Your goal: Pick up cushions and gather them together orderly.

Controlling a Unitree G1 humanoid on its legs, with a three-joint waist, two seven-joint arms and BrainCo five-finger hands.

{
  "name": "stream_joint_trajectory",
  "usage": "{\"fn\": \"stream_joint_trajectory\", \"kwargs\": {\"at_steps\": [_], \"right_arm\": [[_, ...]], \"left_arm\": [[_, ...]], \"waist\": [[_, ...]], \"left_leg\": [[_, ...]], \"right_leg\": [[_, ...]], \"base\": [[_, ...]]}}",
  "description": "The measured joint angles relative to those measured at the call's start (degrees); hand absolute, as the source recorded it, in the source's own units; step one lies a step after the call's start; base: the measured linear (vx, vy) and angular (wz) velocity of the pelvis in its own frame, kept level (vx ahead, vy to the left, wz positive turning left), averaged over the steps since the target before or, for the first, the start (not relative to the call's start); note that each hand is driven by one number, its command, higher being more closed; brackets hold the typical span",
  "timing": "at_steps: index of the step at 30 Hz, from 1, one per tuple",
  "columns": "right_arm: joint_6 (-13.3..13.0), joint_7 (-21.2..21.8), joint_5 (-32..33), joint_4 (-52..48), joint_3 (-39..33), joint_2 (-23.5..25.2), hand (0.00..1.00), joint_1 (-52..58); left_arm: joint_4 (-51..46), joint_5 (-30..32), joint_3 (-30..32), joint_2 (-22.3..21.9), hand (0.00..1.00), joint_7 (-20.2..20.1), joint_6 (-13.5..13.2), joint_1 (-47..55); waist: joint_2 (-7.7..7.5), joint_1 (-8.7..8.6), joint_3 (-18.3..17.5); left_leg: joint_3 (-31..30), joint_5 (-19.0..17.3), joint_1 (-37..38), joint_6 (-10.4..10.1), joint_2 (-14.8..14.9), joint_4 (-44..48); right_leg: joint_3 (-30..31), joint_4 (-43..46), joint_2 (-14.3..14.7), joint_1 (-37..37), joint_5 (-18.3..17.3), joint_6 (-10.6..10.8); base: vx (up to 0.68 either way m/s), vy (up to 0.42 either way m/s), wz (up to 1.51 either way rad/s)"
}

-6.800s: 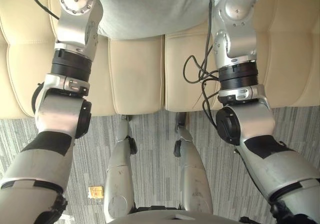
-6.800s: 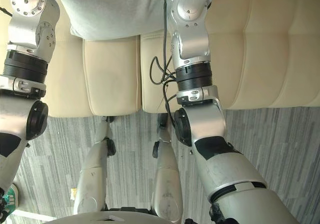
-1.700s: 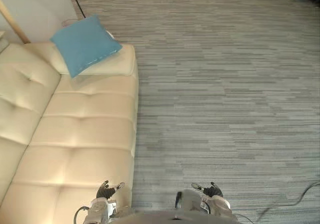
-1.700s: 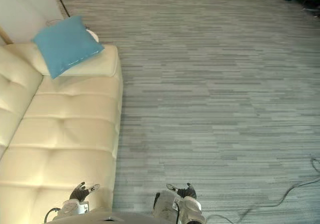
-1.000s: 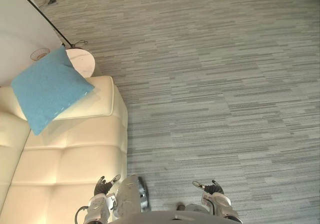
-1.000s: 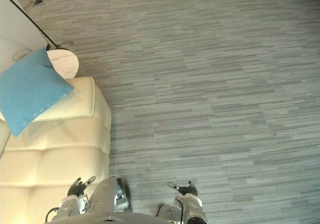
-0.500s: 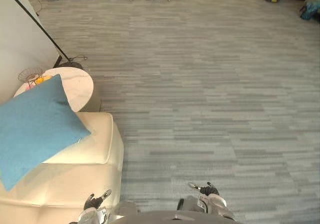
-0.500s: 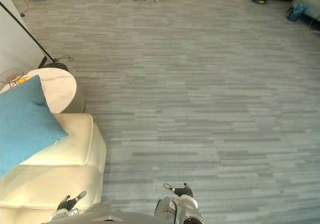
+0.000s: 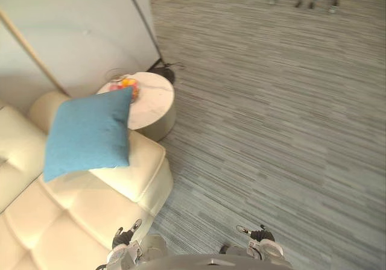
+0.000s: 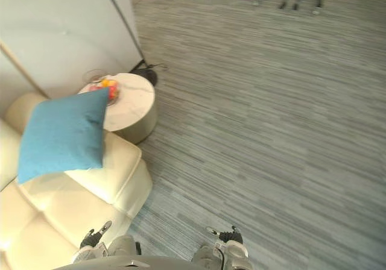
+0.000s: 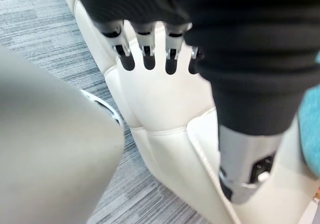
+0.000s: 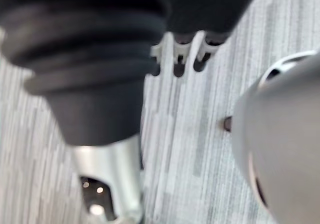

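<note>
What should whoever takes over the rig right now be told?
Left hand: open, empty, low by the sofa edge.
Right hand: open, empty, over the carpet.
Blue cushion: lying on the sofa's end beside the round white table, untouched.
Done: no cushion in hand yet.
Left: approach, pick up the cushion, set it tidily with any others.

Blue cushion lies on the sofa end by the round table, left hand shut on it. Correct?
No: the left hand is open and empty, per the left wrist view. The blue cushion does lie on the sofa end by the round table.
</note>
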Motion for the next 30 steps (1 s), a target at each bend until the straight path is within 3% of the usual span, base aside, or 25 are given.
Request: {"fn": "stream_joint_trajectory", "kwargs": {"at_steps": [1,2,3,4,7,9,11,12,13,14,15,16,17,18,20,22,23,24,25,27,30], "right_arm": [[0.0,0.0,0.1,0.0,-0.1,0.0,0.00,-0.1],[0.0,0.0,0.3,0.1,-0.5,-0.3,0.00,-0.1],[0.1,-0.1,0.4,0.6,-1.7,-0.1,0.00,0.0],[0.2,-0.1,0.4,1.7,-2.1,0.2,0.00,0.1],[0.5,0.0,0.7,2.8,-2.1,0.8,0.00,-1.1],[0.4,0.0,0.7,3.6,-2.2,0.6,0.00,-0.9],[0.5,0.1,0.6,4.7,-2.2,0.2,0.00,-0.5],[0.5,0.1,0.5,4.7,-2.3,0.2,0.00,0.3],[0.4,0.3,0.7,4.3,-2.4,0.4,0.00,0.6],[0.4,0.4,0.6,4.4,-2.3,-0.2,0.00,0.8],[0.4,0.4,0.5,4.4,-2.3,-0.1,0.00,0.8],[0.4,0.5,0.4,4.3,-1.9,0.8,0.00,0.7],[0.3,0.5,0.4,4.2,-1.9,1.1,0.00,0.8],[-0.2,0.5,0.4,3.9,-1.4,1.6,0.00,1.1],[-0.7,0.6,0.4,3.3,-1.2,1.7,0.00,1.2],[-0.8,0.6,0.5,2.2,-1.3,2.1,0.00,1.4],[-0.8,0.6,0.4,2.1,-1.4,2.5,0.00,1.8],[-0.8,0.7,0.8,2.2,-2.3,2.9,0.00,2.1],[-0.7,0.7,0.8,2.2,-2.4,2.8,0.00,2.1],[-0.8,0.9,0.6,2.0,-2.3,2.1,0.00,1.5],[-0.6,1.3,0.5,2.2,-2.7,2.0,0.00,1.5]], "left_arm": [[0.1,0.1,-0.6,0.2,0.00,0.0,-0.1,0.0],[0.4,0.1,-2.0,0.5,0.00,0.0,-0.1,0.0],[1.4,0.1,-3.1,1.5,0.00,-0.1,-0.1,-0.6],[1.7,0.1,-3.9,2.5,0.00,-0.1,-0.2,-0.9],[2.6,0.2,-4.3,4.6,0.00,-0.1,-0.1,-1.4],[3.5,0.2,-5.8,5.5,0.00,-0.1,-0.1,-1.2],[4.6,0.3,-7.2,5.9,0.00,-0.4,-0.1,-1.2],[4.8,0.3,-8.4,6.1,0.00,-0.6,0.0,-1.2],[4.9,0.3,-8.9,6.2,0.00,-0.6,0.0,-1.2],[4.9,0.4,-9.7,6.5,0.00,-0.6,0.0,-1.2],[4.9,0.4,-10.3,6.8,0.00,-0.6,0.1,-1.1],[4.4,0.7,-10.5,7.8,0.00,-0.5,0.1,-1.0],[4.3,0.8,-10.3,8.0,0.00,-0.5,0.1,-1.1],[4.2,0.8,-10.3,7.9,0.00,-0.5,0.1,-1.2],[4.2,1.2,-10.3,7.4,0.00,-0.5,0.1,-1.3],[4.3,2.3,-10.3,6.9,0.00,-0.5,0.1,-1.5],[4.2,2.7,-10.2,7.0,0.00,-0.5,0.0,-1.5],[4.1,3.5,-9.7,7.0,0.00,-0.5,0.0,-1.6],[4.1,3.5,-9.0,6.2,0.00,-0.4,-0.1,-1.4],[3.9,3.5,-6.7,4.1,0.00,-0.3,-0.3,-0.9],[3.9,3.5,-6.3,3.8,0.00,-0.4,-0.3,-0.9]], "waist": [[0.05,-0.05,0.0],[0.44,-0.45,-0.2],[-0.03,-0.79,-0.9],[-1.42,-0.72,-0.9],[-3.42,0.27,-0.9],[-3.92,-0.14,-0.9],[-4.29,-0.88,-1.3],[-4.47,-1.55,-1.9],[-4.34,-1.68,-2.1],[-4.44,-1.93,-1.9],[-4.35,-2.01,-1.6],[-5.35,-2.08,-1.4],[-5.64,-2.20,-1.4],[-6.00,-2.36,-1.4],[-5.91,-2.66,-1.4],[-5.92,-3.23,-1.4],[-6.74,-3.38,-1.7],[-8.24,-3.33,-1.8],[-7.82,-3.06,-1.9],[-4.44,-2.55,-2.3],[-4.02,-2.88,-2.5]], "left_leg": [[1.6,0.7,-0.2,0.4,-0.2,-3.1],[5.7,5.0,-0.9,0.8,-0.6,-11.3],[9.2,5.3,-0.3,1.9,-1.9,-15.4],[10.8,6.7,-0.3,2.9,-3.4,-17.6],[10.0,7.3,0.4,3.5,-6.4,-19.6],[8.1,7.6,3.6,4.0,-9.2,-22.0],[4.1,7.3,5.6,5.5,-12.1,-25.3],[0.9,7.0,6.3,5.7,-13.7,-26.5],[0.0,7.1,7.0,5.8,-14.2,-26.9],[-2.8,7.0,7.9,6.2,-14.6,-26.9],[-4.0,7.0,8.4,6.8,-14.6,-27.0],[-6.9,7.0,9.6,7.8,-14.6,-27.2],[-7.9,7.0,9.9,7.8,-14.6,-27.3],[-10.6,7.0,11.1,7.8,-14.5,-28.2],[-13.1,6.8,11.7,7.4,-14.3,-29.2],[-15.6,6.5,11.4,6.9,-14.4,-29.3],[-16.6,6.4,11.2,6.1,-15.3,-29.3],[-18.0,6.1,11.7,4.9,-16.6,-28.8],[-18.3,6.0,12.2,4.2,-16.1,-29.0],[-18.2,5.5,12.2,2.4,-13.2,-28.9],[-18.3,5.0,12.7,1.0,-10.8,-30.3]], "right_leg": [[-1.4,-0.3,-0.3,0.5,0.0,0.4],[-5.0,-0.9,-0.6,1.7,-0.2,1.4],[-8.1,-1.4,-1.8,2.5,-0.4,2.5],[-10.0,-2.3,-2.7,2.9,0.0,3.1],[-12.1,-3.5,-3.8,5.1,0.6,3.8],[-13.2,-2.7,-5.7,8.4,0.6,3.8],[-15.0,4.8,-9.0,9.1,0.7,3.8],[-14.4,13.7,-12.3,7.0,1.2,3.0],[-12.9,18.0,-13.7,5.6,2.1,1.8],[-6.8,27.3,-14.9,1.5,4.9,-1.1],[-4.0,30.0,-14.3,0.1,3.9,-0.9],[1.9,33.0,-10.8,-2.7,-0.4,-0.6],[3.2,32.9,-9.3,-3.2,-1.7,-0.5],[6.3,30.4,-5.5,-4.8,-4.7,-0.5],[8.8,23.9,-1.6,-6.6,-6.2,-0.2],[14.2,11.3,2.3,-7.7,-5.3,0.4],[17.2,4.3,3.1,-7.3,-3.2,-0.5],[18.1,2.9,2.2,-6.7,1.5,-0.3],[17.5,2.9,2.5,-6.2,0.9,-0.3],[15.7,-0.5,4.8,-4.4,1.6,-0.7],[14.4,-5.3,7.4,-1.9,3.2,-1.6]], "base": [[0.16,0.058,1.30],[0.20,0.115,1.51],[0.20,0.147,1.72],[0.13,0.107,1.28],[0.12,0.100,0.64],[0.11,0.080,0.63],[0.06,0.072,1.02],[0.04,0.056,1.20],[0.08,0.047,1.23],[0.14,0.040,0.86],[0.16,0.025,1.14],[0.11,-0.002,0.86],[0.11,-0.052,1.15],[0.08,-0.065,0.86],[0.07,-0.106,0.97],[0.11,-0.168,1.00],[0.21,-0.265,1.03],[0.17,-0.193,0.94],[0.24,-0.236,0.60],[0.28,-0.178,0.10],[0.23,-0.124,0.04]]}}
